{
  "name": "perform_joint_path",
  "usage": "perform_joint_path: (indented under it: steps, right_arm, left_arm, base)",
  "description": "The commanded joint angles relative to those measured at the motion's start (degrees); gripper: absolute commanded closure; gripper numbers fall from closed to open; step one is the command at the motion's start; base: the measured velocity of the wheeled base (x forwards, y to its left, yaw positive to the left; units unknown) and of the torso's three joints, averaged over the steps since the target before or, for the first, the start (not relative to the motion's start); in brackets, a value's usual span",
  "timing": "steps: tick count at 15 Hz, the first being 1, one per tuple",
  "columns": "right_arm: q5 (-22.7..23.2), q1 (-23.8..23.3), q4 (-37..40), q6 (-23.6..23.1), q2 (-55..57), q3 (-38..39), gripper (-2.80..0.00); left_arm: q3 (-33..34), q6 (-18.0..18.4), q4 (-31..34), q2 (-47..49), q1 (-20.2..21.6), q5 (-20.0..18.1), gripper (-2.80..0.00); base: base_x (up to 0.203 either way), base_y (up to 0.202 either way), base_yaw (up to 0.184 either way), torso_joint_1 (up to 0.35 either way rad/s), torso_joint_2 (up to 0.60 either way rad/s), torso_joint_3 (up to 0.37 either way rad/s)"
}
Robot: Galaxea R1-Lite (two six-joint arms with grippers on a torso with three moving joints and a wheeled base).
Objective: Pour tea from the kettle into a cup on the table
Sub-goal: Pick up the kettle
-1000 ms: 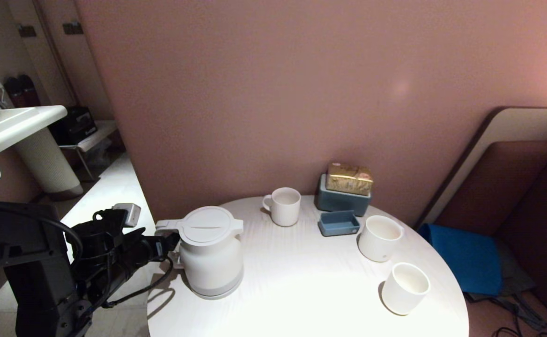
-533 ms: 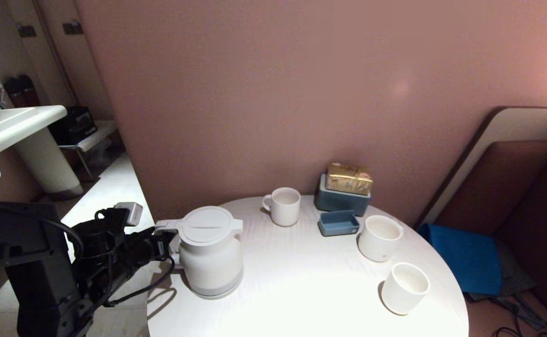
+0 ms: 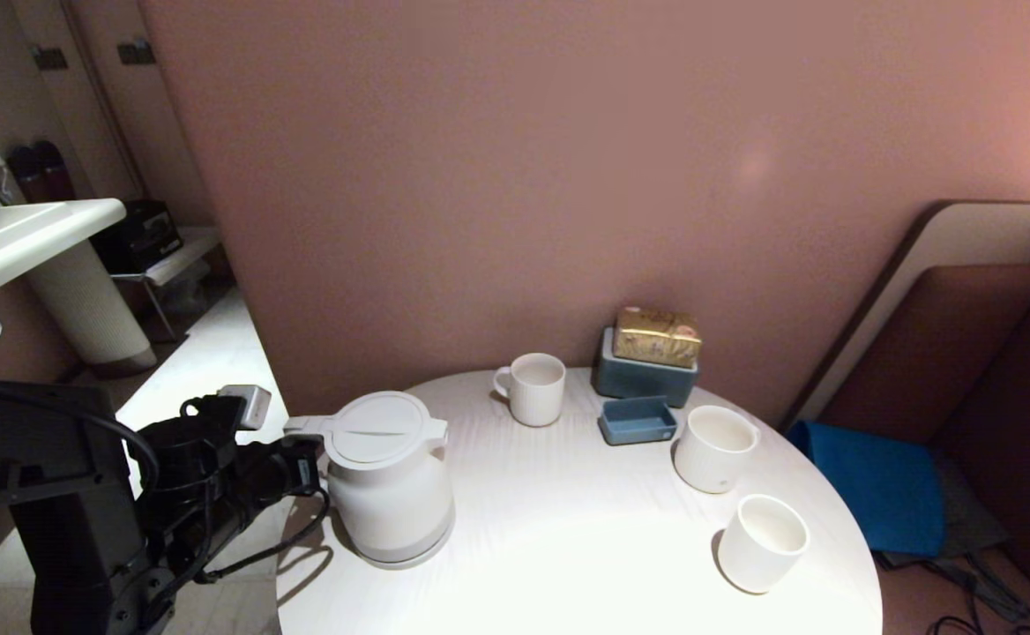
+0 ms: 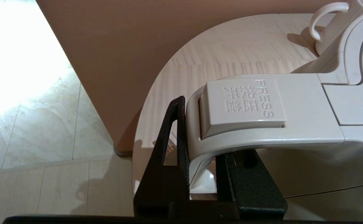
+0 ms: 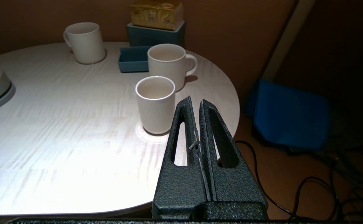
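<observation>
Left hand (image 3: 308, 463) grips the kettle (image 3: 389, 481) handle at the lower left of the round white table (image 3: 568, 547); right hand (image 5: 197, 107) pressed shut, empty. Cup (image 3: 762, 542) lower right; pink wall (image 3: 568, 176) behind, sink (image 3: 21, 234) upper left

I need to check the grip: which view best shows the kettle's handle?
The left wrist view: the kettle's handle fills it, with the left gripper jaws closed on its loop. The head view shows it small and partly hidden. The right wrist view shows only the kettle's base.
</observation>
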Motion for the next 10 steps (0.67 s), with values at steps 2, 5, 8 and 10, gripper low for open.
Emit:
perform_joint_path:
  steps: [2, 5, 8, 10]
  right_arm:
    - [-0.01, 0.02, -0.02, -0.09, 0.07, 0.00, 0.00]
    - [-0.01, 0.02, -0.02, -2.86, 0.07, -0.26, 0.00]
    - [-0.49, 0.02, 1.12, -2.38, 3.67, -7.31, 0.00]
    - [-0.61, 0.06, 1.44, -0.98, 13.23, -13.86, 0.00]
  left_arm:
    - [0.97, -0.06, -2.65, -0.22, -0.07, -0.01, 0.00]
    - [1.51, -0.32, -2.65, -0.32, 0.01, -0.03, 0.00]
    - [1.68, -0.41, -2.65, -0.84, -0.07, -0.22, 0.00]
    - [1.68, -0.41, -2.65, -0.58, -0.07, -0.36, 0.00]
  base:
    - [0.000, 0.000, 0.000, 0.000, 0.00, 0.000]
    - [0.000, 0.000, 0.000, 0.000, 0.00, 0.000]
    - [0.000, 0.000, 0.000, 0.000, 0.00, 0.000]
    - [0.000, 0.000, 0.000, 0.000, 0.00, 0.000]
